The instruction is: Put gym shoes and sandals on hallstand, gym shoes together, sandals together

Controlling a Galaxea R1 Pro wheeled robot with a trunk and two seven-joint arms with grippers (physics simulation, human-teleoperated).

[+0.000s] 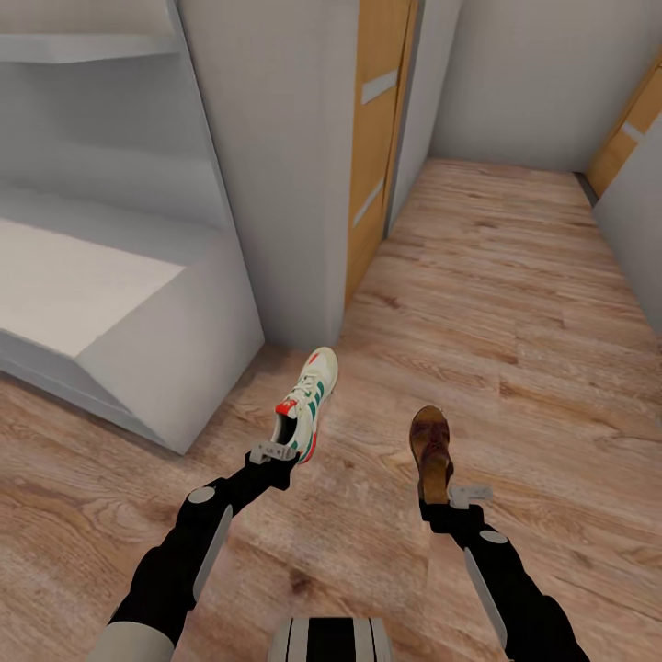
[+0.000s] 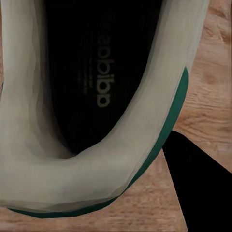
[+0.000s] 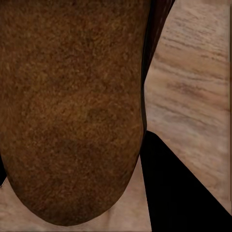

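One gym shoe (image 1: 308,405), white with green stripes and a red-orange heel, hangs toe-forward just right of the hallstand (image 1: 55,285). My left gripper (image 1: 276,452) is shut on its heel. In the left wrist view the shoe's pale collar (image 2: 29,159) wraps a dark insole, with a black finger (image 2: 203,183) beside it. One brown sandal (image 1: 430,450) points forward over the corridor floor (image 1: 515,303), and my right gripper (image 1: 460,496) is shut on its heel end. In the right wrist view the sandal's brown surface (image 3: 72,106) is very close, with a black finger (image 3: 179,193) alongside.
A grey wall pillar (image 1: 285,165) and a wooden door (image 1: 372,138) stand directly behind the shoe. The hallstand's upper shelf (image 1: 83,46) sits at top left. The corridor runs ahead to a second wooden door (image 1: 630,129), and a grey wall (image 1: 634,230) bounds the right side.
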